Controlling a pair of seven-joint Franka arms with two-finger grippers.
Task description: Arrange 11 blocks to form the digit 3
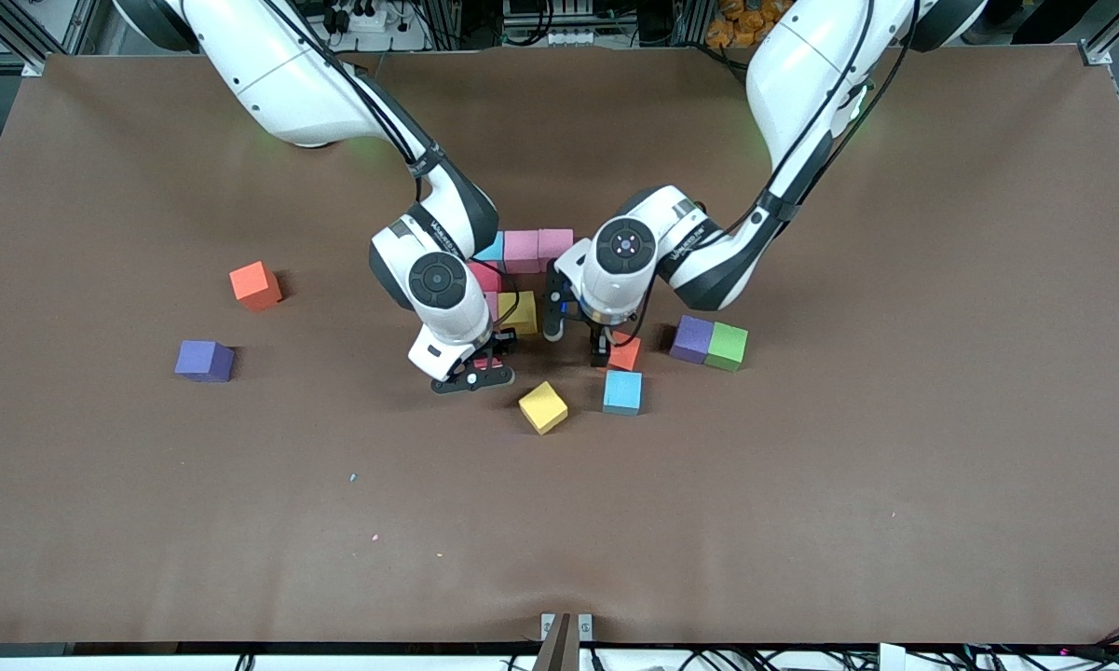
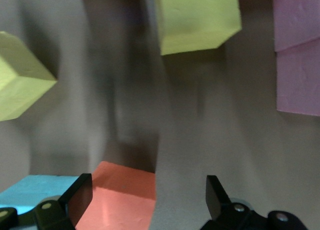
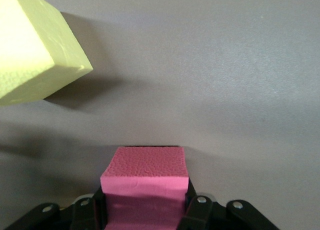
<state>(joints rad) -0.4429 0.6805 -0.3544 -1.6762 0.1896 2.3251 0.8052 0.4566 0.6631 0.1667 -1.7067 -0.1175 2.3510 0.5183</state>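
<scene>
Right end effector [image 3: 145,210] clamping one pink cube [image 3: 145,177], left end effector [image 2: 150,197] open, two yellow cubes [image 1: 543,407].

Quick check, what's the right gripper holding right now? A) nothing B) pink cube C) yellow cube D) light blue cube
B: the right wrist view shows the right gripper shut on a pink cube, with a yellow cube lying apart from it on the table.
</scene>
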